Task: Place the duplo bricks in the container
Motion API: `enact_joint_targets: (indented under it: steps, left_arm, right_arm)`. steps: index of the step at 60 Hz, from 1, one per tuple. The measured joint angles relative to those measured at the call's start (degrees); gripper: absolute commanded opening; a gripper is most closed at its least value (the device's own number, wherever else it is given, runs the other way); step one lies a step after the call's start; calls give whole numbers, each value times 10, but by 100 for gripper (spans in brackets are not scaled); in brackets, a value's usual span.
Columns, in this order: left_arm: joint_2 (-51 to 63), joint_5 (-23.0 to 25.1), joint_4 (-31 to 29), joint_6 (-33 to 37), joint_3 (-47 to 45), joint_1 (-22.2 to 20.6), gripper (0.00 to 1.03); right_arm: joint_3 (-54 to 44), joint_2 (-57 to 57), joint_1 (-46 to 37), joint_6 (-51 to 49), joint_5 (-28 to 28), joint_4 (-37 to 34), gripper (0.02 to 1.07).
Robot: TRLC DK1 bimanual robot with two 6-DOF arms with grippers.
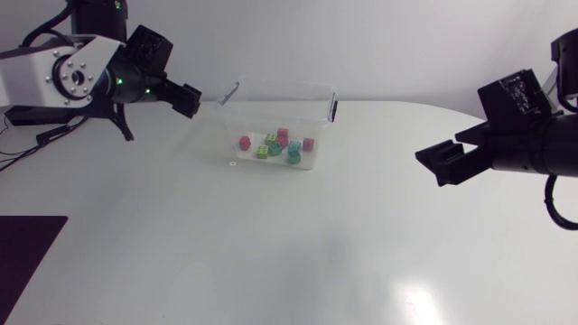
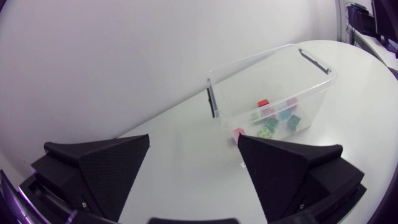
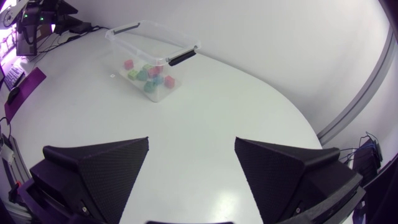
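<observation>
In the upper left of the frame, the left arm (image 1: 68, 77) has a silver-grey link with a round flange (image 1: 74, 78) ringed by small screws. Its black joints are dotted with green lights (image 1: 118, 83), and a thin black cable (image 1: 41, 34) arches above it. The right arm (image 1: 542, 149), at the right edge, is blocky matte black with a looping cable (image 1: 553, 203). The left gripper (image 2: 194, 140) and right gripper (image 3: 192, 142) each carry 2 broad wedge-shaped fingers (image 2: 106, 168), matte black and finely grained.

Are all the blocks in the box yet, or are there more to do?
Looks done: the pink, green and teal bricks all lie inside the clear container. Nothing is in hand: the left claw and the right claw are open and empty, away from it. I see no brick left on the table.
</observation>
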Motion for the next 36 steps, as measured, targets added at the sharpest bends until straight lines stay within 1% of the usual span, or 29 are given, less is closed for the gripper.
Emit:
enact_joint_targets:
  steps: [3,7,15,30,36]
  left_arm:
    - [-23,-18,19,-3,-31,2,100]
    - [-54,-26,31,-4,-68,2,100]
    - [-110,-30,38,-4,-119,9,100]
    - [-223,-31,54,-3,-210,39,100]
    - [-287,-31,56,-3,-259,45,100]
  right_arm:
    - [-12,-14,-4,-2,4,2,102]
    - [-24,-27,-15,-2,3,2,102]
    - [-44,-65,-41,-2,4,3,102]
    - [-83,-153,-74,-2,4,6,102]
    - [-106,-182,-89,-2,4,7,102]
